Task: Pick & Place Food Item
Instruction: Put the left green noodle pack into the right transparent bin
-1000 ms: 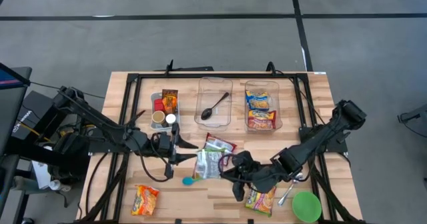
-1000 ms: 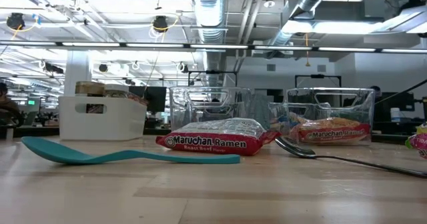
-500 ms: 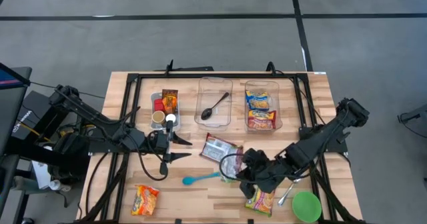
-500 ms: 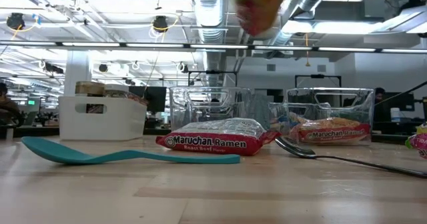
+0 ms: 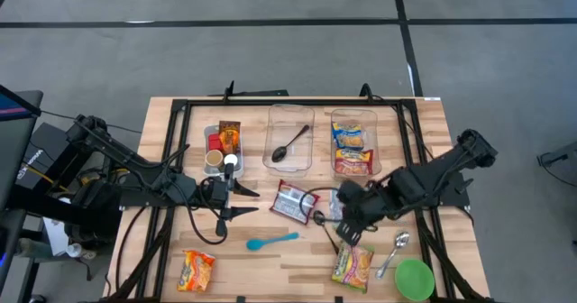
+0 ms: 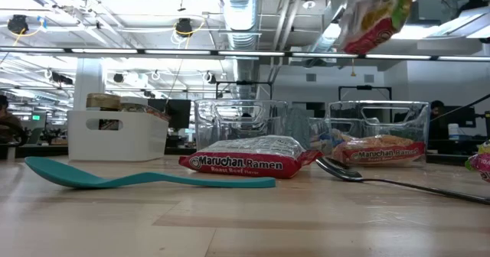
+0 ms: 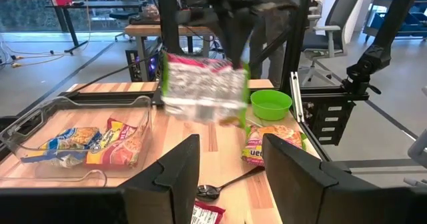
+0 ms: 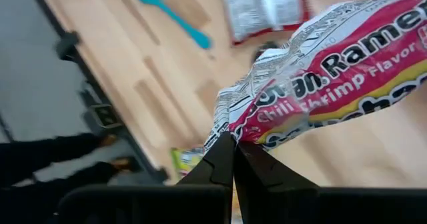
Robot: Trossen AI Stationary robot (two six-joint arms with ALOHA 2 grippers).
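Hanging above the table, the right gripper (image 5: pixel 345 215) had its fingers pinched tight on one edge of a chili shrimp ramen packet (image 8: pixel 333 91), which dangled clear of the wooden table (image 5: pixel 297 258) near the clear bin of ramen packs (image 5: pixel 354 143). From table height the lifted packet (image 6: pixel 373 16) showed high up, over that same bin (image 6: pixel 378 131). Seen from the left wrist it hung as a blurred pale-and-green pack (image 7: pixel 203 91) beneath the other arm.

The left gripper (image 5: pixel 236 201) waited high over the table just beside the white tray of small items (image 5: pixel 222 145), its two fingers (image 7: pixel 175 171) parted with nothing between them.

On the boards lay a red ramen packet (image 5: pixel 293 201) near the middle, a teal spoon (image 5: pixel 271 241) just in front of it, a yellow packet (image 5: pixel 196 270) toward the left front corner, another packet (image 5: pixel 352 265) beside a metal spoon (image 5: pixel 393 252), and a green bowl (image 5: pixel 414 279) at the right front corner. The middle clear bin (image 5: pixel 290 138) held a black spoon (image 5: pixel 289 144)
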